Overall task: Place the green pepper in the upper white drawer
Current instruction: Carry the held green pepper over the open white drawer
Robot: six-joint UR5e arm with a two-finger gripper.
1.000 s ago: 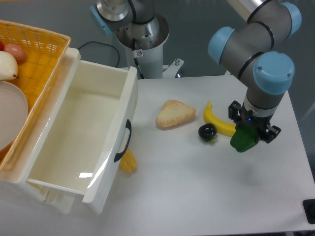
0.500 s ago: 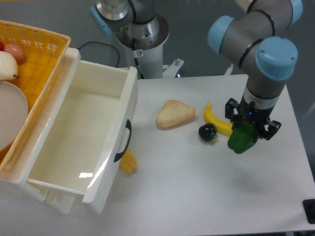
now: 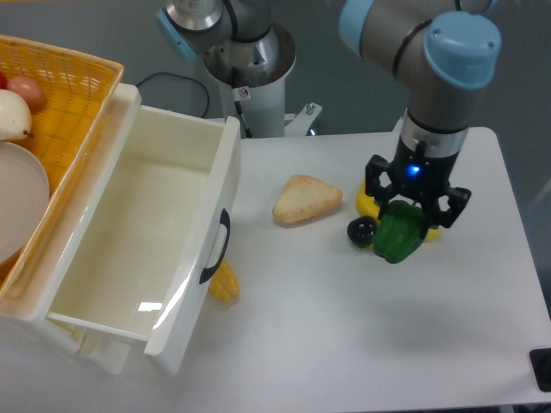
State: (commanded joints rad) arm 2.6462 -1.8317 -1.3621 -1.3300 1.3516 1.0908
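Camera view, from above and in front of the table [image 3: 344,344]: a UR5e arm's end effector [image 3: 405,225] is clamped on the green pepper [image 3: 397,233], which hangs clear of the tabletop at the right of the scene, just over a black round fruit [image 3: 361,231] and a banana [image 3: 365,200] whose yellow body is mostly hidden behind the pepper and the fingers.

The upper white drawer [image 3: 219,185] stands pulled open at the left, well apart from the pepper, its deep interior bare and its curved black handle [image 3: 217,248] facing the arm. The step in hand appears to be the carry — the pepper is lifted but not yet across. To do it well, the arm likely needs enough height to pass over the drawer's front wall, then a descent into the middle of the box before letting go; a drop from high up could make the smooth plastic pepper bounce or roll against a wall.

Along the way lies a wedge of bread [image 3: 306,199], between the pepper and the drawer, and a small yellow piece that looks like corn [image 3: 225,281] just beside the drawer front. Both sit low and should pass underneath. A woven yellow-orange basket [image 3: 73,103] holding a white plate [image 3: 19,198] borders the drawer on the far left — overshooting would land the pepper there instead.
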